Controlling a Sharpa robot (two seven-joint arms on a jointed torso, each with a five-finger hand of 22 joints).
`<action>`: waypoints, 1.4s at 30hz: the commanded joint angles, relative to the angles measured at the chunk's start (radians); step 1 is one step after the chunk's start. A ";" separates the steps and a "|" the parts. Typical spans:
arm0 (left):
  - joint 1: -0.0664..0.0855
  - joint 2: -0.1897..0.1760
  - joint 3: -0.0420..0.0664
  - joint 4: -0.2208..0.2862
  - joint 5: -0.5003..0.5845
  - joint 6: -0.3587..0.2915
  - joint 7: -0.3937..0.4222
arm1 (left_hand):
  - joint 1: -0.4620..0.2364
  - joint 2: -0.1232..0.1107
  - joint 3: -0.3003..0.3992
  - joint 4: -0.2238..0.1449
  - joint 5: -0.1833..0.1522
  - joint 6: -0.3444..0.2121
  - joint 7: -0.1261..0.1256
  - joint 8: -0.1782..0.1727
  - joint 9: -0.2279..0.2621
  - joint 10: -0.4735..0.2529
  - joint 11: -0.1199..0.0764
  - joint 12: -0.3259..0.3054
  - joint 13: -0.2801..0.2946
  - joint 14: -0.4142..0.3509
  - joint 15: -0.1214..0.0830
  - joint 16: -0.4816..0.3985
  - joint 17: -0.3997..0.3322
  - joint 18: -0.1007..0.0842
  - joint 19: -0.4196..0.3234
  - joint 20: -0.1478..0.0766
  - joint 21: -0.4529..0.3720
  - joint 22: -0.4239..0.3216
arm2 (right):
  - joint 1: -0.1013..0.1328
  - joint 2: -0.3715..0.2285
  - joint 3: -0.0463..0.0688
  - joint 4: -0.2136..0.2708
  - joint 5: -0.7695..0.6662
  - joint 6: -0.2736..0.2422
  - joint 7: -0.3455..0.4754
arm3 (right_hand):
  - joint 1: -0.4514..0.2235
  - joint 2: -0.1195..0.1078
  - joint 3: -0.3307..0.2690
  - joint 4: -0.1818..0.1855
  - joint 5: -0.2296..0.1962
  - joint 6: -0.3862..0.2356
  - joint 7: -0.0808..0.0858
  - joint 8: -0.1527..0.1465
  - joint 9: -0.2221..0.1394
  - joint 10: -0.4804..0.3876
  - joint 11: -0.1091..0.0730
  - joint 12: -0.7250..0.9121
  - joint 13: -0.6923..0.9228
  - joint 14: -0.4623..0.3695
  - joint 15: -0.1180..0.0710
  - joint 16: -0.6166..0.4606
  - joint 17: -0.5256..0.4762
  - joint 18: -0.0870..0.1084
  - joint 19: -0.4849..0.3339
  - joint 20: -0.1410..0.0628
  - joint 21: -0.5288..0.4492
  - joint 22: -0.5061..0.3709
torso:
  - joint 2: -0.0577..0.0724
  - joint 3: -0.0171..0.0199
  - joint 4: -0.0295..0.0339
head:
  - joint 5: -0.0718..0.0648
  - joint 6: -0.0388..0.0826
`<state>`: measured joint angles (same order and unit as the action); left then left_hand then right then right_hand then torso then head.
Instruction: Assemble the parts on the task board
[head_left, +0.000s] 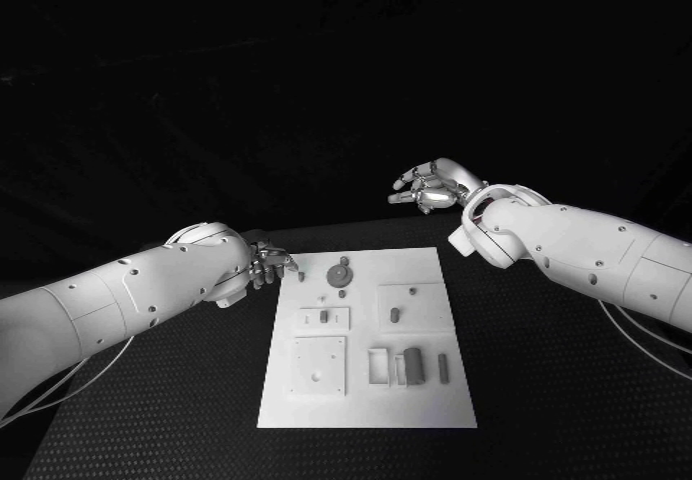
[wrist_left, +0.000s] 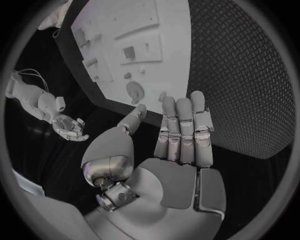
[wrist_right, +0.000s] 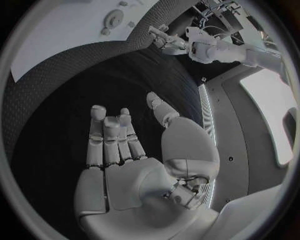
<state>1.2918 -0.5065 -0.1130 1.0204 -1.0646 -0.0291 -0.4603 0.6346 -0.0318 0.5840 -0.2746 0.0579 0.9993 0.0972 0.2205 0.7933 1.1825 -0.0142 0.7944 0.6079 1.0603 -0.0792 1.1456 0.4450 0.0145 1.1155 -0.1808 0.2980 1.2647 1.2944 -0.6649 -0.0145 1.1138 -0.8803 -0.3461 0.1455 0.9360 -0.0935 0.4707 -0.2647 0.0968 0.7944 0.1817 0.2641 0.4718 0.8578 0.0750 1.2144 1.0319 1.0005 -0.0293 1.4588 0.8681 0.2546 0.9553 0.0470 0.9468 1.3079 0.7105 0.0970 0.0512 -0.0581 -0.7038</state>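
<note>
No part looks to be in hand yet, so I judge the assembly to be at its opening: both arms are poised at the far end of the board (head_left: 368, 400), at about twelve o'clock from its centre, and the pieces lie in their places on it.

The board is a white plate in the middle of the dark tabletop (head_left: 548, 400). On it, toward eleven o'clock, sits a round disc-like part (head_left: 339, 275); toward five o'clock a darker upright block (head_left: 414, 365) stands beside some slim pieces; a square plate with a small peg (head_left: 319, 363) lies toward seven o'clock.

The left robot hand (head_left: 264, 266) hovers at the board's far left corner, just beside its edge. In its wrist view the hand (wrist_left: 169, 150) is flat and open, fingers straight and close together, thumb held apart, nothing in it and touching nothing I can see.

The right robot hand (head_left: 426, 190) is raised well beyond the board's far right corner, around one o'clock. Its wrist view shows the palm (wrist_right: 131, 170) open over the dark space beyond the table's far edge, empty.

The next move probably calls for the left hand to drop to the small peg by its fingertips, the nearest part, and close on it cleanly; the pieces are small, so a precise pinch would be needed.
</note>
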 joint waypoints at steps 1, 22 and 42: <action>0.002 0.026 0.000 -0.051 0.040 0.013 0.056 | 0.008 -0.012 -0.004 0.010 -0.003 -0.031 0.015 -0.009 0.000 -0.031 0.017 -0.061 -0.039 -0.036 0.027 -0.058 -0.030 -0.015 -0.039 0.027 -0.048 -0.029 | -0.002 0.004 0.000 -0.002 0.001 0.010 0.006 | -0.011 0.000 -0.003 0.004 -0.002 -0.001 0.005 -0.004 -0.001 -0.008 0.001 0.001 -0.002 -0.005 0.000 0.002 -0.001 0.007 -0.002 -0.001 -0.004 0.008 | 0.001 0.0007 -0.0016 | 0.003 0.004; -0.033 0.188 -0.003 -0.329 -0.046 0.066 0.199 | 0.009 -0.047 -0.066 -0.009 -0.009 -0.103 0.048 -0.037 -0.072 -0.079 0.057 -0.247 -0.146 -0.106 0.096 -0.213 -0.085 -0.002 -0.113 0.099 -0.174 -0.095 | -0.003 0.024 0.000 -0.010 0.001 0.014 0.004 | -0.009 0.001 -0.002 0.004 -0.001 -0.001 0.005 -0.004 -0.002 -0.008 0.001 0.001 -0.003 -0.006 0.000 0.002 -0.002 0.007 -0.001 -0.001 -0.005 0.008 | 0.005 0.0052 -0.0036 | -0.003 0.009; -0.045 0.210 -0.006 -0.371 -0.071 0.082 0.219 | 0.038 -0.015 -0.070 -0.009 -0.008 -0.071 0.053 -0.030 -0.099 -0.062 0.061 -0.287 -0.162 -0.098 0.100 -0.241 -0.082 -0.001 -0.109 0.103 -0.194 -0.101 | -0.002 0.037 0.001 -0.007 0.001 0.009 0.003 | -0.009 0.001 -0.002 0.004 -0.002 -0.003 0.006 -0.004 -0.002 -0.008 0.002 0.002 -0.003 -0.006 0.000 0.003 -0.002 0.007 -0.001 -0.001 -0.005 0.008 | 0.007 0.0088 -0.0051 | -0.020 0.010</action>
<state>1.2479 -0.3016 -0.1185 0.6500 -1.1268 0.0295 -0.2651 0.6646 -0.0513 0.5167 -0.2818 0.0531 0.9234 0.1498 0.1850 0.6954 1.1115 0.0481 0.5103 0.4466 0.9540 0.0217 0.9090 0.3613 0.0151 1.0051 -0.0813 0.1092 1.1647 1.2921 -0.6295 -0.0146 1.1045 -0.8793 -0.3448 0.1441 0.9360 -0.0935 0.4707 -0.2647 0.0968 0.7912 0.1812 0.2641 0.4711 0.8578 0.0750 1.2144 1.0301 1.0007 -0.0291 1.4588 0.8673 0.2478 0.9538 0.0485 0.9469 1.3079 0.7175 0.1061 0.0456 -0.0770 -0.6936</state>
